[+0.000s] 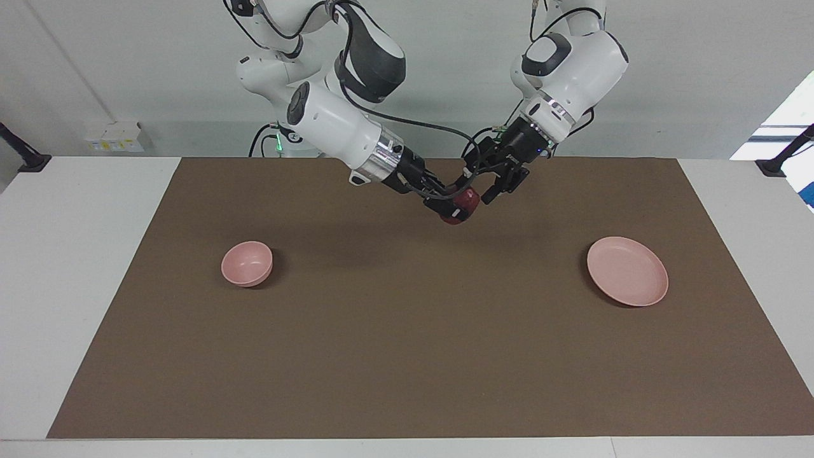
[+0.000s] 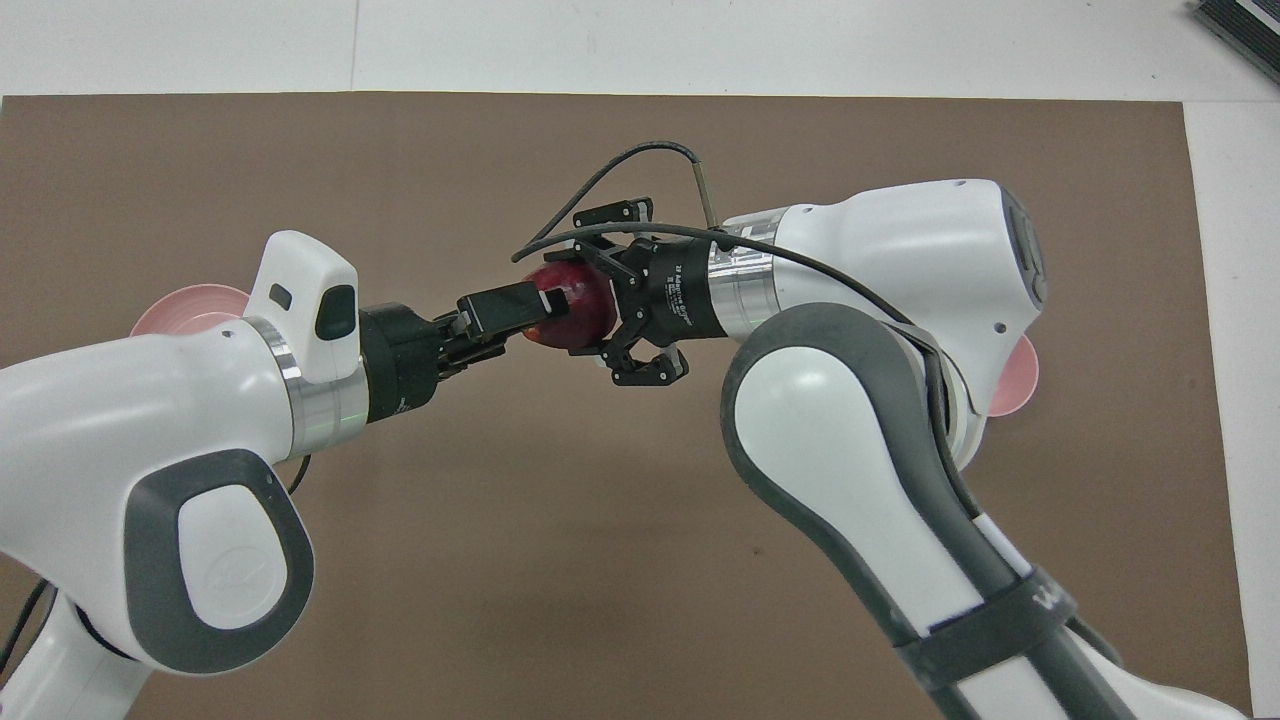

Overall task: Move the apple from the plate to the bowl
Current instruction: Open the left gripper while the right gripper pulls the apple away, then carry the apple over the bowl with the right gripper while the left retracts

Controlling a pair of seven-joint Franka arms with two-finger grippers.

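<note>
The dark red apple (image 1: 460,203) (image 2: 578,312) hangs in the air over the brown mat (image 1: 407,331), midway between the plate and the bowl. My right gripper (image 1: 454,208) (image 2: 600,292) is shut on the apple. My left gripper (image 1: 486,184) (image 2: 528,316) is open, its fingers spread just beside the apple and no longer clamping it. The pale pink plate (image 1: 627,280) (image 2: 188,304) lies empty toward the left arm's end of the table. At the right arm's end sits the small pink bowl (image 1: 247,263) (image 2: 1016,386), also empty. Both are half hidden by the arms in the overhead view.
The brown mat covers most of the white table (image 1: 76,267). Both arms stretch over the mat's middle, their hands meeting there. A dark object (image 2: 1240,25) lies at the table's farthest corner on the right arm's end.
</note>
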